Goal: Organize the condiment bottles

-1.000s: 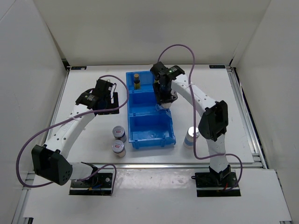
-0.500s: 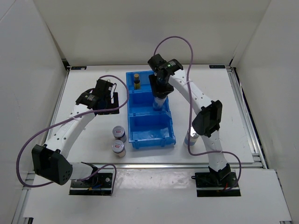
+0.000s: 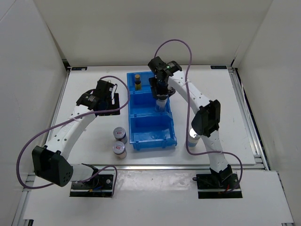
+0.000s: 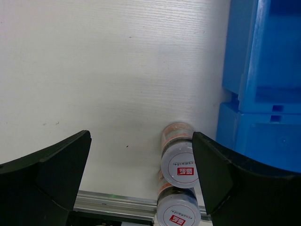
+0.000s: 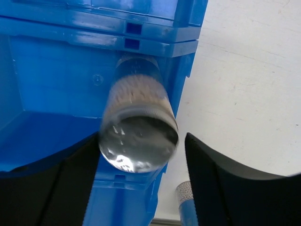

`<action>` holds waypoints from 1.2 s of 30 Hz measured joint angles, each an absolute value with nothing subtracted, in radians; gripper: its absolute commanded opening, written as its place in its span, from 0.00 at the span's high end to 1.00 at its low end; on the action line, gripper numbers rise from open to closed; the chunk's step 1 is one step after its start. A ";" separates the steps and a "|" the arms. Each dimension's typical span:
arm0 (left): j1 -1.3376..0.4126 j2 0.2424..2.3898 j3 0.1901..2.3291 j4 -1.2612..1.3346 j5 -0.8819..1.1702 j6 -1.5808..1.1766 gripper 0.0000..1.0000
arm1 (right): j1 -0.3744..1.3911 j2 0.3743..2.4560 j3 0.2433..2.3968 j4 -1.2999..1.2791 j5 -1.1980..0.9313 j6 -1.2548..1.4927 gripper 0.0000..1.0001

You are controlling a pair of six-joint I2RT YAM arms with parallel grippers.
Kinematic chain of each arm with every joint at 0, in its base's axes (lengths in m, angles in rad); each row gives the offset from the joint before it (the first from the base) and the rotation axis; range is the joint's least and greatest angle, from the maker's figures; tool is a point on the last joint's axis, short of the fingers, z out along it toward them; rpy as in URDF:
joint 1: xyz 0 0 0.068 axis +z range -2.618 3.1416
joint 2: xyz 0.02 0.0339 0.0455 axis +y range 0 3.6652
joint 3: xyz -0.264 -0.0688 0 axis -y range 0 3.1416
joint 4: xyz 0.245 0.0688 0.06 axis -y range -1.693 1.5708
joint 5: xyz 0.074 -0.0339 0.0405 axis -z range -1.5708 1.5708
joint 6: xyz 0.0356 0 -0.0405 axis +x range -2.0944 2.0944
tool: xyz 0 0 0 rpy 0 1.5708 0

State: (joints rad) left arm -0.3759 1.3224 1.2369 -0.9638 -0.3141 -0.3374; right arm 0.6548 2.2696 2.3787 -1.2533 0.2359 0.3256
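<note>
Right gripper [image 5: 142, 141] has loosened around the silver-lidded cylinder [image 5: 135, 106].

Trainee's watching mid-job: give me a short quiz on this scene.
1. True or false: the slim amber-brown bottle with a golden-tan cap stands in the far compartment of the blue three-compartment plastic bin.
2. The left hand is: A open and empty; B shut on a jar; C inside the bin.
3. How many short silver-lidded jars with red marks stand on the white table left of the bin?
Key: 1 true; 2 A; 3 two.
</note>
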 measured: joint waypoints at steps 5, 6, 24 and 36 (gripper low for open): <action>-0.376 1.322 1.237 -0.964 -0.314 -0.338 0.00 | 0.655 2.247 2.359 -1.238 0.269 0.333 0.04; -0.376 1.322 1.237 -0.964 -0.314 -0.337 0.00 | 0.655 2.232 2.348 -1.235 0.277 0.333 0.04; -0.376 1.322 1.237 -0.964 -0.314 -0.338 0.00 | 0.641 1.475 1.506 -1.207 0.337 0.496 0.03; -0.376 1.322 1.237 -0.964 -0.315 -0.337 0.00 | 0.637 1.394 1.295 -1.169 0.273 0.624 0.03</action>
State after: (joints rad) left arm -0.3759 1.3224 1.2369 -0.9638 -0.3145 -0.3374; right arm 0.6369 1.3937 1.2953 -1.1690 0.2729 0.6239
